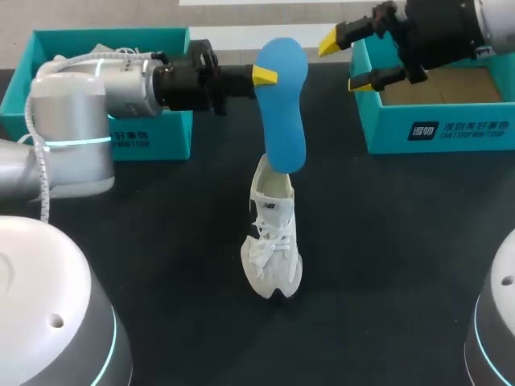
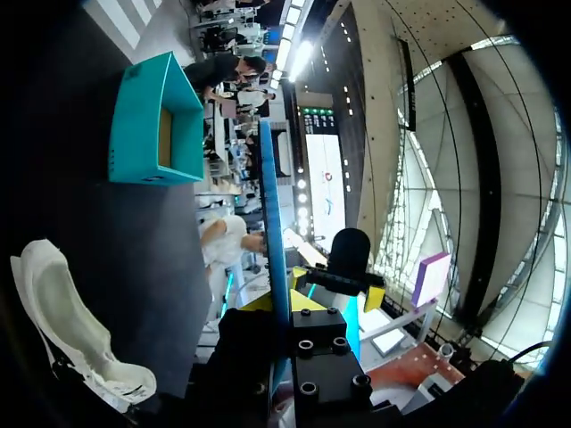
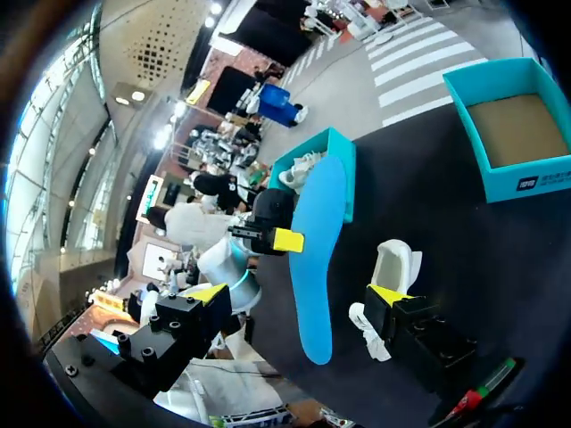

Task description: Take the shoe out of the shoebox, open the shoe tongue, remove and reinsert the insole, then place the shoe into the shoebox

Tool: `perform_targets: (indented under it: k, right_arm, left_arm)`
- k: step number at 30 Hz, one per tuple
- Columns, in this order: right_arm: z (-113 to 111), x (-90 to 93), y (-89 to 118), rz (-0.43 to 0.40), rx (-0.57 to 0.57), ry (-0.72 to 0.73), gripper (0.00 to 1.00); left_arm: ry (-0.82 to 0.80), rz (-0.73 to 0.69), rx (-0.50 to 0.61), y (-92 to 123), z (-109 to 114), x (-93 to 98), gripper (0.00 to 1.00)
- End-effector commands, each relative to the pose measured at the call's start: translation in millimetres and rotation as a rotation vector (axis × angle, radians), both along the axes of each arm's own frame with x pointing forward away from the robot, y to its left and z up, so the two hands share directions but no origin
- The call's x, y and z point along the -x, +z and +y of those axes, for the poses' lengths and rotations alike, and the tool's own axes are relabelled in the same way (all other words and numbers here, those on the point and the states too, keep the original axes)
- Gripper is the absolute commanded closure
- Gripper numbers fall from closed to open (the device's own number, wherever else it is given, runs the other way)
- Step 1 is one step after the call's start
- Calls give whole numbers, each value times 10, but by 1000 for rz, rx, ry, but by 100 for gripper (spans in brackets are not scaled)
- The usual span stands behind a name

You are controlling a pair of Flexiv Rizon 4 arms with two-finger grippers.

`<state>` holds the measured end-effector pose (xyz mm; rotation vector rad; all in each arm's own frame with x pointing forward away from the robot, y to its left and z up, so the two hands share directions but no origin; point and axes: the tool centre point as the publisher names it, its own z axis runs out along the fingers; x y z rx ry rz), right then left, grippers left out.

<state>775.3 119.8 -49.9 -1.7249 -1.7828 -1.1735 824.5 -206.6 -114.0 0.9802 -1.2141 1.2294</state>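
Note:
A white shoe (image 1: 273,241) stands upright on the black table, toe toward me. A blue insole (image 1: 283,104) is held roughly flat, high above the table, its near end overlapping the shoe's opening in the head view. My left gripper (image 1: 264,76) is shut on the insole's far part. In the left wrist view the insole (image 2: 270,205) shows edge-on between the yellow tips (image 2: 284,301), with the shoe (image 2: 62,312) off to the side. My right gripper (image 1: 346,63) hovers open and empty beside the right shoebox (image 1: 434,121). From the right wrist view, the insole (image 3: 317,259) and shoe (image 3: 393,267) lie ahead of the open right gripper (image 3: 299,294).
A second teal box (image 1: 105,80) stands at the back left, behind my left arm, with something white inside. The right shoebox shows a bare cardboard floor. Dark table surface surrounds the shoe on all sides.

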Motion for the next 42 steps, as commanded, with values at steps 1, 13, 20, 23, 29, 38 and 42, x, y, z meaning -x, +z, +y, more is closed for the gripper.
perform_targets:
  k: [1,13,20,23,29,38,42]
  right_arm:
    - [105,-19,66,50,358,-86,0]
    - [377,-136,-83,79,799,-103,0]
    - [446,-215,-97,34,975,-120,0]
    - [439,-249,-142,34,993,-109,0]
    - [397,-302,-167,55,970,-86,0]
    - [435,-352,-194,71,938,-63,0]
    - [447,-349,-204,77,931,-68,0]
  left_arm:
    - [-10,23,0,-109,-88,-37,100]
    - [7,51,-18,-189,-189,-41,100]
    - [7,51,-18,-189,-189,-41,100]
    - [7,51,-18,-189,-189,-41,100]
    - [7,51,-18,-189,-189,-41,100]
    - [7,51,-18,-189,-189,-41,100]
    - [7,51,-18,-189,-189,-41,100]
